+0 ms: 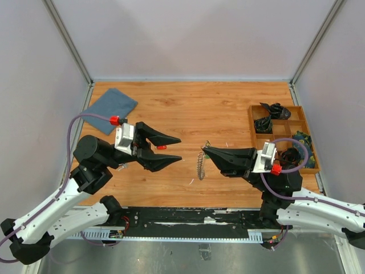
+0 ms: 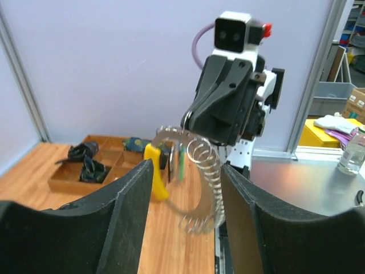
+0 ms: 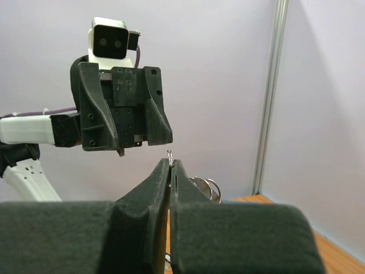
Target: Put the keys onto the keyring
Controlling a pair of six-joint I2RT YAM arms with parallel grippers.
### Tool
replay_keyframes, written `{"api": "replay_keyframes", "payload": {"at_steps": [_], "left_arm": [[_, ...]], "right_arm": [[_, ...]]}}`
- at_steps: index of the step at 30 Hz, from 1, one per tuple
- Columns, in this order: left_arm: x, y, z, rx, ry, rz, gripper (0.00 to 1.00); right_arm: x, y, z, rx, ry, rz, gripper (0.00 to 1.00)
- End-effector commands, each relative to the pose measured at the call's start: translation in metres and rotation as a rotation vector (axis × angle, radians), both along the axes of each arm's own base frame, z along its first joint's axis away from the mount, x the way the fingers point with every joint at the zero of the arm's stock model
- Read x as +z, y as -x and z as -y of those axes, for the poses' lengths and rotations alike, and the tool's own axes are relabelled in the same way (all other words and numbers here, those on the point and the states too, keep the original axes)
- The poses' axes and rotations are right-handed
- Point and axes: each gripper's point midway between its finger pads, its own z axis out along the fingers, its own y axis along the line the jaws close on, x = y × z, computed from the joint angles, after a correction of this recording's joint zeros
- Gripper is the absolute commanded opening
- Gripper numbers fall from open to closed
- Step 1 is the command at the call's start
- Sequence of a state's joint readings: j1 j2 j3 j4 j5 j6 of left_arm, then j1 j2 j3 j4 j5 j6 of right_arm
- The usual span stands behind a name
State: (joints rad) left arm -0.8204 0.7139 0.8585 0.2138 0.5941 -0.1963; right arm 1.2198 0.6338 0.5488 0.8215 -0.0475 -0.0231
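Pinching the keyring by its top wire, the right gripper is dangling it long-axis down, just ahead of the left gripper, which is partly open toward it.

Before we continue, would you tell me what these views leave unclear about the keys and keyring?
- Top view: red item between the left gripper fingers is too small to identify.
- Right wrist view: keyring mostly hidden behind the right gripper.
- Top view: tray contents too small to name.
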Motion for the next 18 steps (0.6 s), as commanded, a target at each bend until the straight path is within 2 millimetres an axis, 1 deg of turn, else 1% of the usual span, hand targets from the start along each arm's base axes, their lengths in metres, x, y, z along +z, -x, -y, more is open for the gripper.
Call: {"api": "replay_keyframes", "payload": {"at_steps": [1,5,8,14,18], "left_arm": [[0.023,0.008,0.006,-0.068,0.038,0.070,0.54],[0.026,0.013,0.012,-0.124,0.050,0.087,0.52],[0.027,0.015,0.016,-0.145,0.051,0.091,0.50],[0.033,0.024,0.029,-0.178,0.049,0.119,0.40],[0.037,0.027,0.032,-0.184,0.059,0.124,0.35]], "right_arm": [[0.034,0.031,0.017,0.188,-0.158,0.078,0.00],[0.040,0.042,0.017,0.239,-0.173,0.116,0.00],[0.043,0.046,0.017,0.257,-0.180,0.133,0.01],[0.044,0.044,0.014,0.250,-0.176,0.136,0.00],[0.043,0.042,0.011,0.243,-0.163,0.135,0.00]]}}
